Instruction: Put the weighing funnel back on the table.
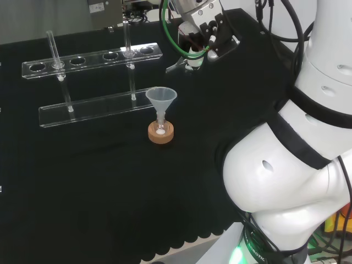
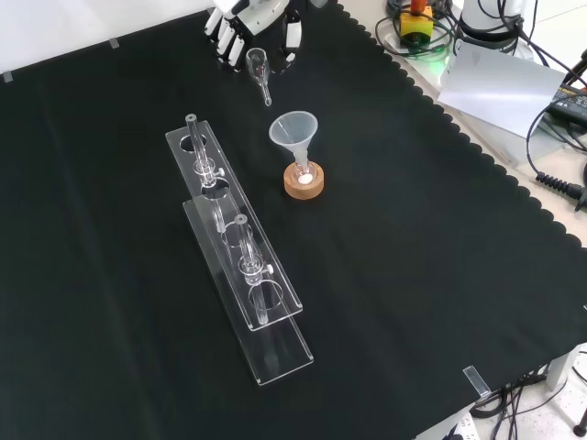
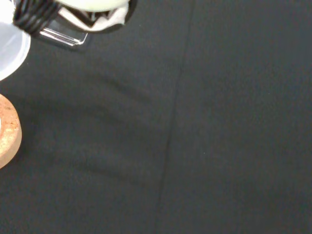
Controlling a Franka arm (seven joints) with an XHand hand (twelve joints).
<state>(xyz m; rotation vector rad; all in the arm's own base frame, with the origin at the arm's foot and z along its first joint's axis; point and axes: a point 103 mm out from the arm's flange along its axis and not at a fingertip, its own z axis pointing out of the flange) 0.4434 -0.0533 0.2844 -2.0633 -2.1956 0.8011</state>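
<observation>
**Clamped on the small clear scoop-shaped weighing funnel (image 2: 260, 70)**

Held at the front view's top by the black and white robot hand (image 2: 243, 14), pinched between curled fingers (image 2: 292, 35), short stem slanting down toward the black cloth surface (image 2: 431, 257). Not touching the cloth. Just below in that view: big clear cone-shaped funnel (image 2: 293, 130), mouth up, stem in a small flask on a round cork ring (image 2: 304, 186). Left of that: long clear plastic rack (image 2: 266, 321) with two upright clear tubes (image 2: 193, 142).

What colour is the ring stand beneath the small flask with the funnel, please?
The ring stand is light tan cork, best seen in the front view.
</observation>
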